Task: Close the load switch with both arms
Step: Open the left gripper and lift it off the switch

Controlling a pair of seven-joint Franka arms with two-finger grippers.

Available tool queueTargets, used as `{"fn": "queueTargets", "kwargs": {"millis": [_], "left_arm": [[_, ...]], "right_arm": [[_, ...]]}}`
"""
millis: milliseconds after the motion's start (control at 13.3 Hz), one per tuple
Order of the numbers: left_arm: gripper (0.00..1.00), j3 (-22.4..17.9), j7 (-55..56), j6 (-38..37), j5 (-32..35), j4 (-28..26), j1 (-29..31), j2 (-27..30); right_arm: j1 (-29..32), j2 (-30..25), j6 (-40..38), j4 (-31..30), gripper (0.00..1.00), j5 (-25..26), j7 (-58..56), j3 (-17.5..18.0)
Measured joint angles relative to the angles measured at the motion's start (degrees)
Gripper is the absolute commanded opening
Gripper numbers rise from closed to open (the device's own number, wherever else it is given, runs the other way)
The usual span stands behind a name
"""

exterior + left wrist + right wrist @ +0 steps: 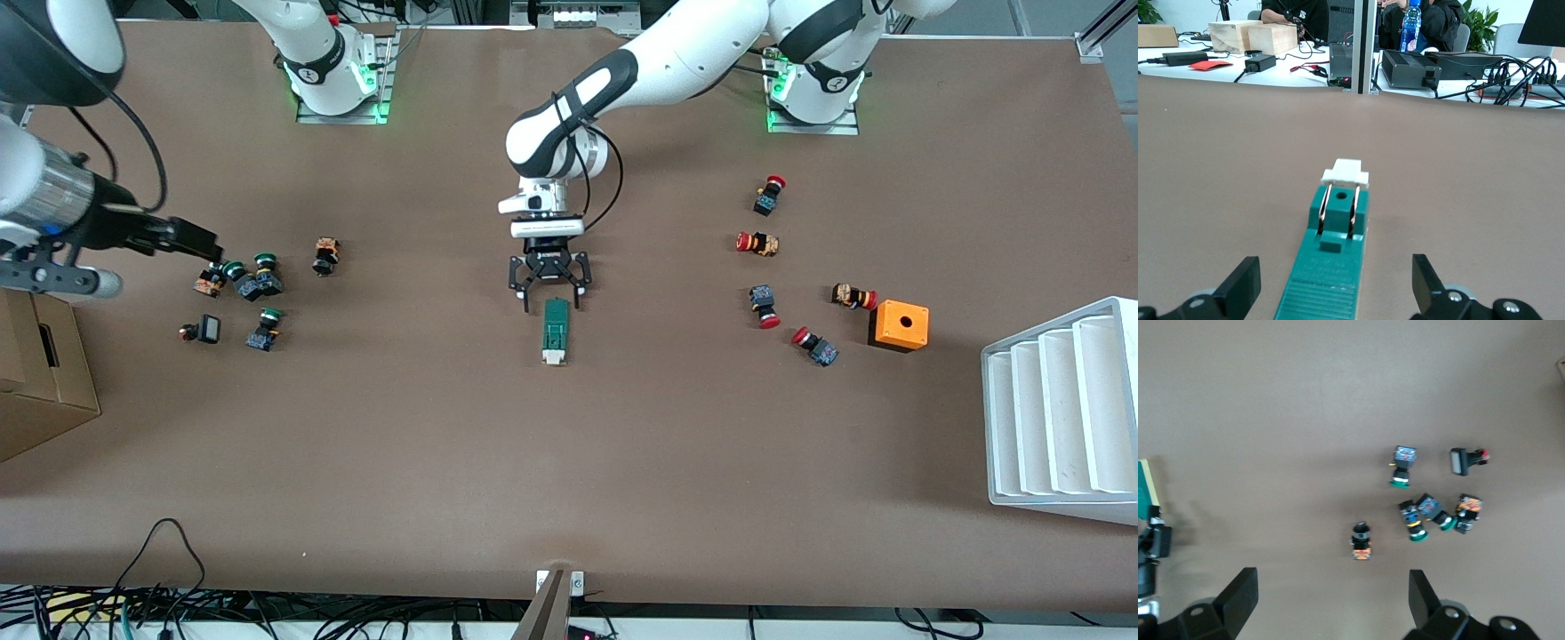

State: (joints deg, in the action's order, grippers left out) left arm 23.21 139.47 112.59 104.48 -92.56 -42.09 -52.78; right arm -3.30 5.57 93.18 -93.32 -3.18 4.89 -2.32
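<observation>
currently the load switch (556, 332) lies mid-table; our left gripper (549, 283) straddles its dark end, jaws wide, while our right gripper (1331, 600) waits open above the green-capped buttons (252, 280). risk: a one-sided squeeze skews the block

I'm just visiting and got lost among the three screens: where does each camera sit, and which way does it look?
Front view: high across the brown table, facing both white arms; open left gripper hangs by the dark-green load switch with white end piece.
Left wrist view: on the left arm, looking low along that switch; own fingertips show.
Right wrist view: on the right arm, looking down on green-capped push buttons; open right gripper shows.
Shared: front and left wrist views both show the switch.
</observation>
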Motion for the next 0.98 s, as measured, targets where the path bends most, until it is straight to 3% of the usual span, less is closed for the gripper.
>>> {"fn": "queueTargets", "kwargs": {"millis": [302,528,754,980], "left_arm": [[1.00,3.1,-7.2,1.2,-6.9,0.0,3.1,4.2],[1.00,15.8,-16.2,1.3,-10.7,0.0,15.2,6.1],[1.00,28.0,-27.1,-0.3,-18.9,0.5,27.2,6.8],[1.00,35.1,-36.1,-3.9,-27.0,3.3,33.9,7.2]], "right_arm": [[1.6,-0.9,-1.1,0.0,1.00,1.2,-8.5,-2.6],[1.6,-0.9,-0.9,0.3,1.00,1.9,-9.7,-2.9],[1.6,-0.6,-0.6,0.7,1.00,2.0,-9.7,-2.7],[1.6,0.3,-0.5,1.6,1.00,2.1,-9.8,-2.7]]}}
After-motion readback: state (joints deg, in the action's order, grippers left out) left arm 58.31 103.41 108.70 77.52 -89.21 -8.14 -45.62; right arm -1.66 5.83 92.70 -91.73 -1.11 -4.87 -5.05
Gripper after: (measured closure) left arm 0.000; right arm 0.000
